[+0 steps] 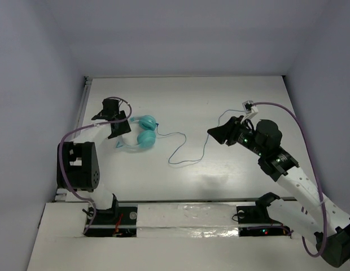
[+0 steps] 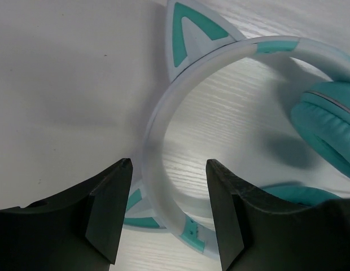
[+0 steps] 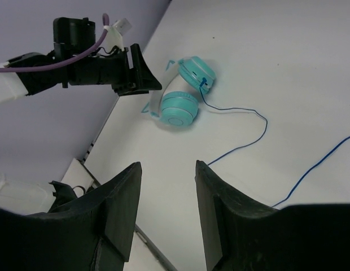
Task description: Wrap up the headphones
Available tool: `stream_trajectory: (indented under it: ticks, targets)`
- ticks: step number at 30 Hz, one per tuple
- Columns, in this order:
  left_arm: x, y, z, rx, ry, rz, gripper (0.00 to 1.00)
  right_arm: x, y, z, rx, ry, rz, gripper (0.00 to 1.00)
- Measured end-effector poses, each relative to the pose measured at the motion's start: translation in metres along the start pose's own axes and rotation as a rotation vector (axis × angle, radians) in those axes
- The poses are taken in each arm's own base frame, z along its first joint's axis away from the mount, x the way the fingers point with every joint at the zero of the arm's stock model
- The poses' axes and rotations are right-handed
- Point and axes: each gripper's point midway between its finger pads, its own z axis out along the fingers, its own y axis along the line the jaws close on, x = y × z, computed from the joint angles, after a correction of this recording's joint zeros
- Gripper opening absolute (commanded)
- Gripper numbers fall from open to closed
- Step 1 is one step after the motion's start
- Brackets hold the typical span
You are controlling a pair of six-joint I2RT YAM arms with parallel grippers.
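Since the cord (image 1: 183,161) lies slack in loose bends across the near middle of the worktop (image 1: 220,96), with no turn of it round anything, I'd say the wrapping has not begun and all the winding is left to do. Just beyond, toward the left, the headphones (image 1: 142,132) rest flat, ear cups (image 3: 178,107) side by side. The left gripper (image 2: 166,165) hangs over them, jaws parted either side of the pale headband (image 2: 220,53), not clamped on it. Over to the right, the right gripper (image 3: 168,165) is up off the surface, jaws apart, holding nothing.
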Motion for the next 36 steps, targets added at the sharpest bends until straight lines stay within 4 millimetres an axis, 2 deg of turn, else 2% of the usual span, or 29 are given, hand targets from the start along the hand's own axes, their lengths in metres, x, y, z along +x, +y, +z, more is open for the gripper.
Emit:
stream_trajectory:
  ticks: [8,15,19,22,23,25,29,32,33,36]
  targets:
    - [0.000,0.018,0.011,-0.097,0.020,0.059,0.51,-0.002,0.001,0.002,-0.007,-0.006,0.000,0.49]
    - [0.015,0.023,0.037,-0.121,0.096,0.084,0.44,0.000,0.000,0.003,-0.006,0.000,0.002,0.49]
    - [0.010,0.023,0.040,-0.119,0.087,0.083,0.40,-0.001,0.001,0.003,-0.009,-0.004,0.000,0.49]
    - [0.005,0.020,0.044,-0.109,0.086,0.082,0.23,-0.002,0.001,0.004,-0.009,-0.005,0.000,0.49]
    - [0.004,0.018,0.045,-0.106,0.086,0.083,0.12,-0.002,0.001,0.003,-0.009,-0.006,0.000,0.48]
    - [0.001,0.015,0.047,-0.093,0.088,0.095,0.02,-0.002,0.001,0.003,-0.006,-0.009,0.000,0.45]
    - [-0.002,0.005,0.048,-0.043,0.084,0.081,0.00,-0.004,-0.001,0.003,0.003,-0.017,0.000,0.42]
    - [-0.002,0.003,0.047,-0.029,0.087,0.078,0.00,-0.005,-0.002,0.004,0.009,-0.022,-0.001,0.29]
    - [-0.002,0.002,0.045,-0.018,0.090,0.074,0.00,-0.005,-0.002,0.004,0.010,-0.022,0.000,0.19]
    - [-0.007,-0.005,0.028,0.022,0.090,0.070,0.00,-0.005,-0.003,0.006,0.011,-0.021,-0.001,0.04]
